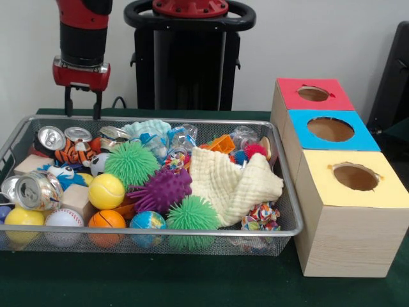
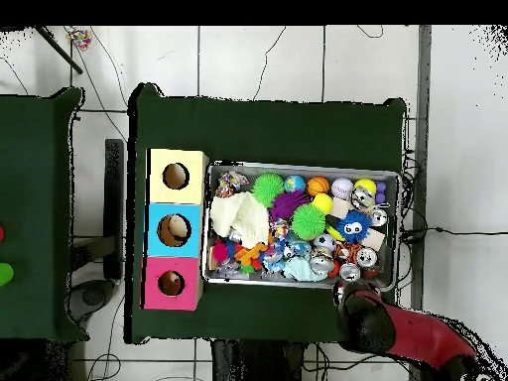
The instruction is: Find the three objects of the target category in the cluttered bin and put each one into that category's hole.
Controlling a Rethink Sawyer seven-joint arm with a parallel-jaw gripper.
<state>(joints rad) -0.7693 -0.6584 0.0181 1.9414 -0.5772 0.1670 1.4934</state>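
The bin (image 1: 211,234) is a wide silver wire-mesh basket on the green table, and it also shows in the overhead view (image 2: 298,166). It is full of clutter: spiky balls in green (image 1: 131,163), purple (image 1: 161,190) and green (image 1: 192,214), a yellow ball (image 1: 106,190), a small basketball (image 1: 107,220), crushed cans (image 1: 38,190), and a cream cloth (image 1: 230,182). My gripper (image 1: 82,105) hangs open and empty just above the bin's far left corner in the front view. In the overhead view only the red arm (image 2: 397,332) shows, at the bin's lower right corner.
Three wooden boxes with round holes stand in a row beside the bin: a red top (image 1: 313,94), a blue top (image 1: 330,130) and a yellow top (image 1: 354,177). The robot's black pedestal (image 1: 188,57) stands behind the bin. A second green table (image 2: 35,213) lies left in the overhead view.
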